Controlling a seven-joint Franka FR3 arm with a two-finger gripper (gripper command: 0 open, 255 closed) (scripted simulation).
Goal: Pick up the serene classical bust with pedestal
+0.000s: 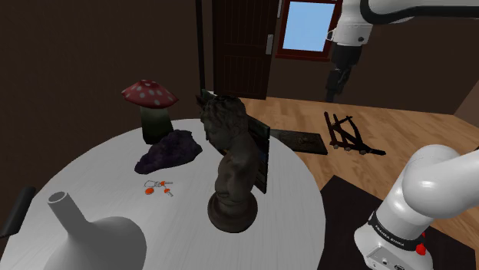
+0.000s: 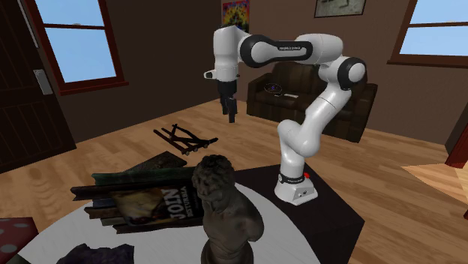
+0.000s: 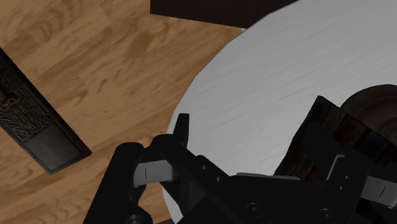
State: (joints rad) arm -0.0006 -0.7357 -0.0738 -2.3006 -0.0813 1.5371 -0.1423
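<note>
Black gripper (image 2: 230,114), fingers apart, hangs high off to the side of dark bust (image 2: 225,210) on white round table (image 2: 289,236) beside books (image 2: 142,199); off-centre descent cd prob. topple bust or clip books.

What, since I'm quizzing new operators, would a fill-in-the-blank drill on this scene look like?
1. The dark bust stands on a round ___ table.
2. The mushroom figure has a ___ cap with white spots.
3. The pincer, open, hangs high in the air, holding ___.
Missing words: white; red; nothing.
</note>
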